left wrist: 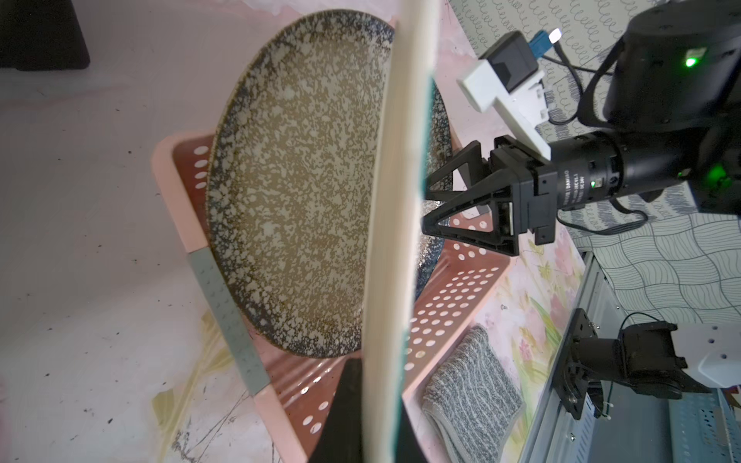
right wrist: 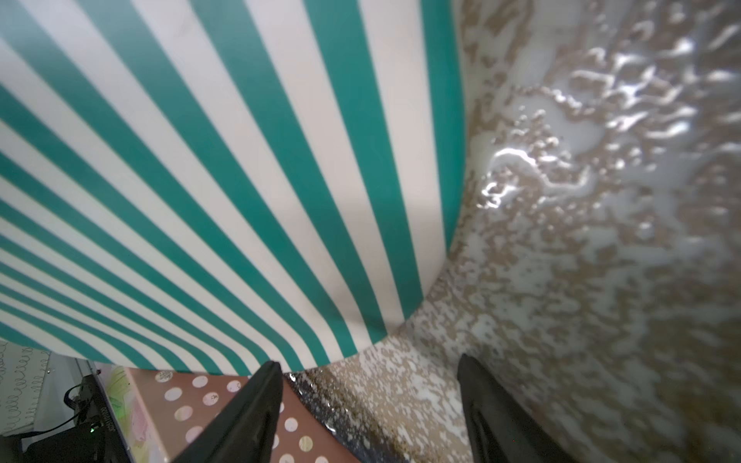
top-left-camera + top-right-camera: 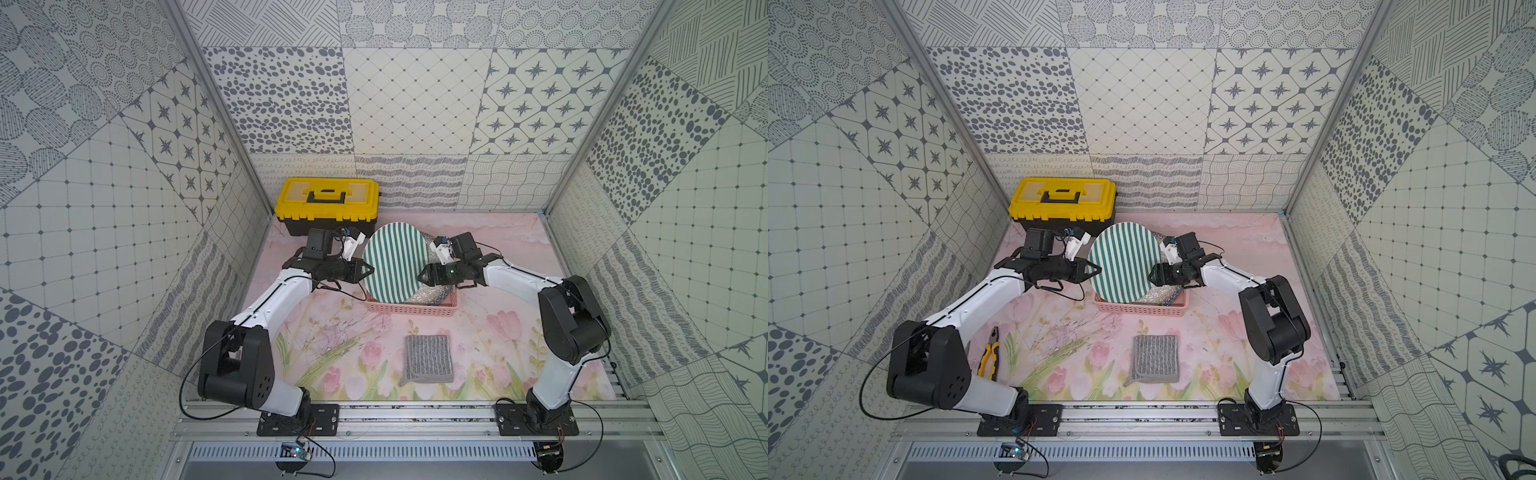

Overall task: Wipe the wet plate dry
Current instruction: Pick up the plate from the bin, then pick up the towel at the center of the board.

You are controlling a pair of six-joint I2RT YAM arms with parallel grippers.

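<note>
- Striped plate, green and white: stands upright on edge, lower rim down inside the pink basket, toward the back of the tabletop. Turns its striped face to the front in both top views. Cannot tell whether the rim rests on the basket floor.
- Left pincer: clenched on the striped plate's rim on the left arm's side, 1 finger on each face, as seen edge-on in the left wrist view.
- Right pincer: released, its 2 fingers spread wide, at the plate's opposite rim. Points, in the right wrist view, at the spot where the striped plate meets the plate behind it. Grasps nothing; cannot tell whether a fingertip touches either plate.
- Speckled plate, brown and cream with a dark rim: leans in the same basket just behind the striped one. Shows glossy highlights across its surface in the right wrist view.
- Grey cloth: lies folded flat on the tabletop in front of the basket, apart from it and from both pincers.
- Yellow-lidded toolbox: sits closed at the back, behind the left arm's wrist, near the wall.
- Pliers, yellow and black handles: lie on the tabletop beside the left arm's elbow, in a top view.
</note>
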